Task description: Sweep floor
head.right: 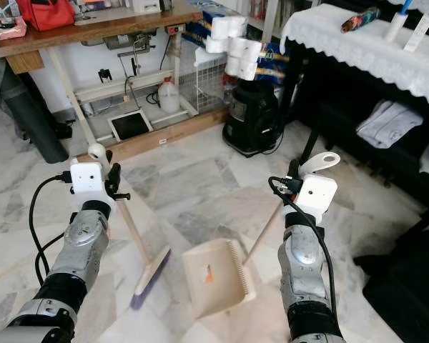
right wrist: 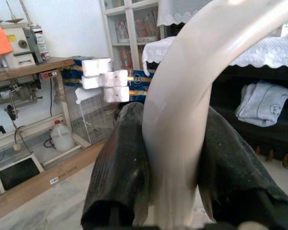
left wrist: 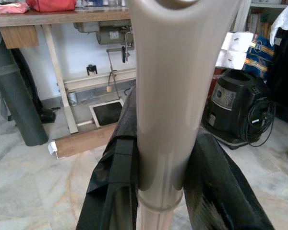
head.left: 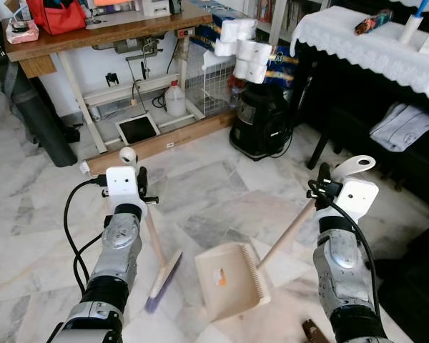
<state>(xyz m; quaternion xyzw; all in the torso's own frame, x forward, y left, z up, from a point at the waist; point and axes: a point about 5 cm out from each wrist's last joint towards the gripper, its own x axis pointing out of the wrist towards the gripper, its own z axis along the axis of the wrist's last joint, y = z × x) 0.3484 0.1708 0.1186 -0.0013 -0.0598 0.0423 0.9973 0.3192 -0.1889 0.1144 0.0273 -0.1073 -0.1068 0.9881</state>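
With both tools already in hand, the step looks like drawing debris into the pan, and doing it well means keeping the dustpan (head.left: 231,280) lip flat on the marble floor (head.left: 222,193) while the broom (head.left: 164,274) pulls toward it in short, low strokes. The left gripper (left wrist: 158,163) pinches the broom's beige handle between its two black fingers (left wrist: 116,182), jaws pressed against it on either side. The right gripper (right wrist: 170,158) clamps the dustpan's cream handle the same way.

Nearest the robot, the pan lies on the floor between the arms, a cream scoop with a comb-toothed edge and a small orange label inside. Just beside it on the robot's left, the broom head rests on the tiles, its purple-tinted bristles angled toward the pan; whether they touch is unclear. No dirt is clearly visible.

Farther off stand a black appliance (head.left: 260,121) and a wooden table (head.left: 107,32).
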